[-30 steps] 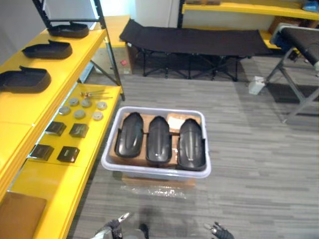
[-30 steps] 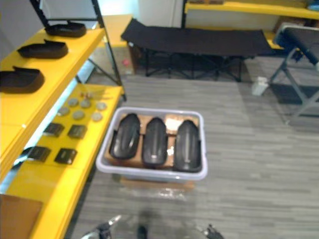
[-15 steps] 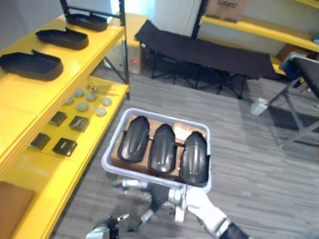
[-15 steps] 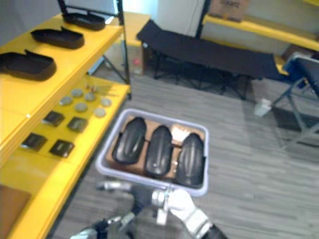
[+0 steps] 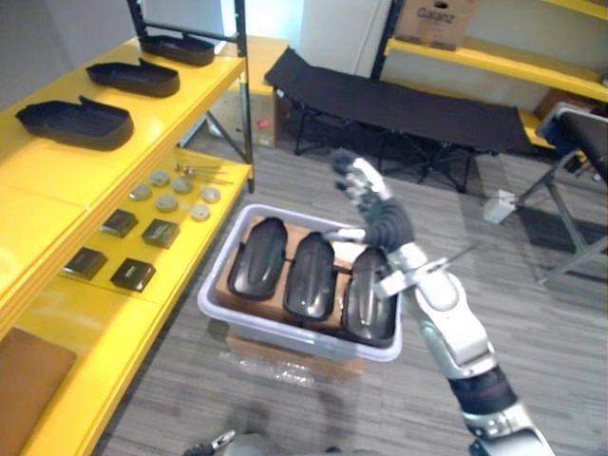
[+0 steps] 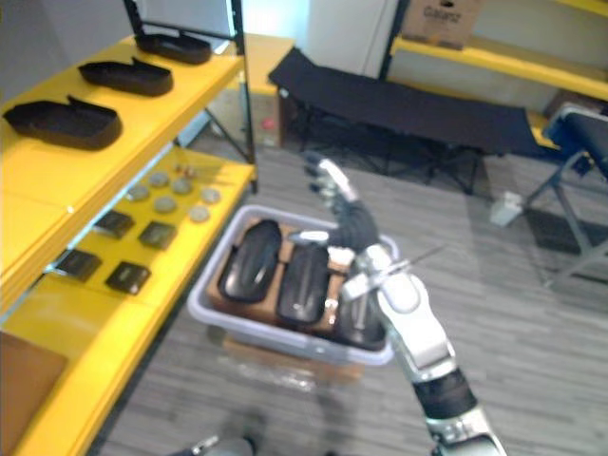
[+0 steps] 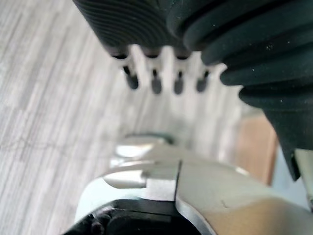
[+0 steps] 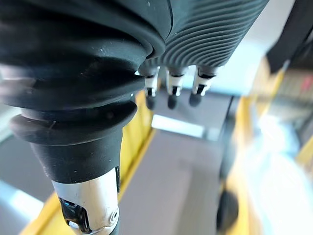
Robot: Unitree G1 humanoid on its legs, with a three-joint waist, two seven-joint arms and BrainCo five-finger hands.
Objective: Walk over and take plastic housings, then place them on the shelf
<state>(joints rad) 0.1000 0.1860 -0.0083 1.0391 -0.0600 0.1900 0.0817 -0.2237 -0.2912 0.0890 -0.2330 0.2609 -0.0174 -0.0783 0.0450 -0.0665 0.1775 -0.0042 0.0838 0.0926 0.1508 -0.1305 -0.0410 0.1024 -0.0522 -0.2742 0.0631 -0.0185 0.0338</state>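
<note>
Three black plastic housings (image 5: 312,275) lie side by side in a pale grey bin (image 5: 302,339) on the floor. Three more housings (image 5: 74,122) rest in a row on the yellow shelf's top level (image 5: 57,180) at the left. My right hand (image 5: 369,199) is raised above the bin's far right part, open, fingers straight and pointing away, holding nothing; its fingers (image 8: 171,85) show straight in the right wrist view. My left hand (image 7: 155,78) hangs low over the grey floor, fingers relaxed and empty.
The bin sits on a flat cardboard box (image 5: 285,353). Small discs and dark square parts (image 5: 142,233) lie on the lower yellow shelf, with a brown board (image 5: 28,380) nearer me. A black folding cot (image 5: 399,95) stands beyond the bin. Open floor lies to the right.
My right arm has swung up from below the bin's near edge to above the bin, hand stretched out. The camera has shifted a little. The housings have not moved.
</note>
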